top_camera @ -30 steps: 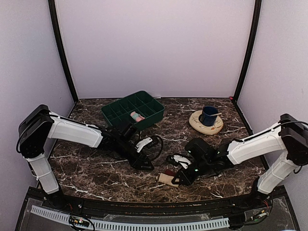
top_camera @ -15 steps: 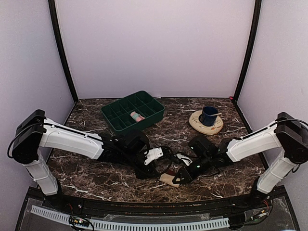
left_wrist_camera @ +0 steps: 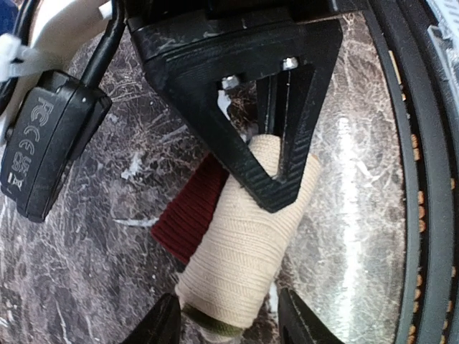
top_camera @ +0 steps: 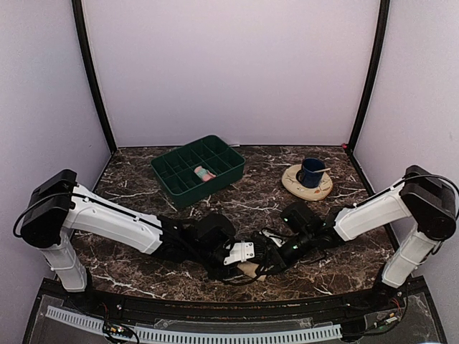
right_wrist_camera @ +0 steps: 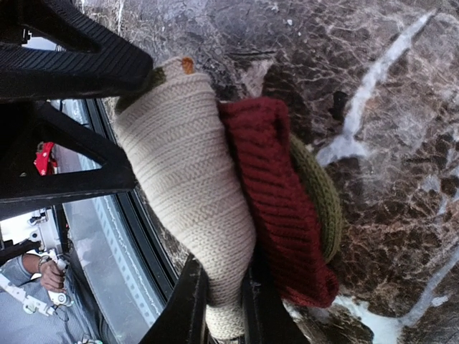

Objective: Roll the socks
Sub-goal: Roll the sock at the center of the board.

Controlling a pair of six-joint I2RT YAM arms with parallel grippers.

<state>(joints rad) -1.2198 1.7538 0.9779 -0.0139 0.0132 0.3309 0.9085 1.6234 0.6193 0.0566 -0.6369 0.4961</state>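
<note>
The right hand (right_wrist_camera: 224, 290) pinches the ribbed beige roll of the tan sock (left_wrist_camera: 244, 236) at the table's (top_camera: 265, 183) six o'clock. The left hand (left_wrist_camera: 228, 319) straddles its end, spread. Only the overhead view shows the pink sock (top_camera: 204, 173), in the green tray (top_camera: 172, 172) at eleven o'clock.

Right gripper (right_wrist_camera: 224, 304) pinches one end of the tan-and-maroon sock (right_wrist_camera: 186, 179).

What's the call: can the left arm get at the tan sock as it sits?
Probably yes. The left gripper stands open, its fingers flanking one end of the tan sock, with nothing blocking. The right gripper pinches the other end, leaving this one free.
</note>
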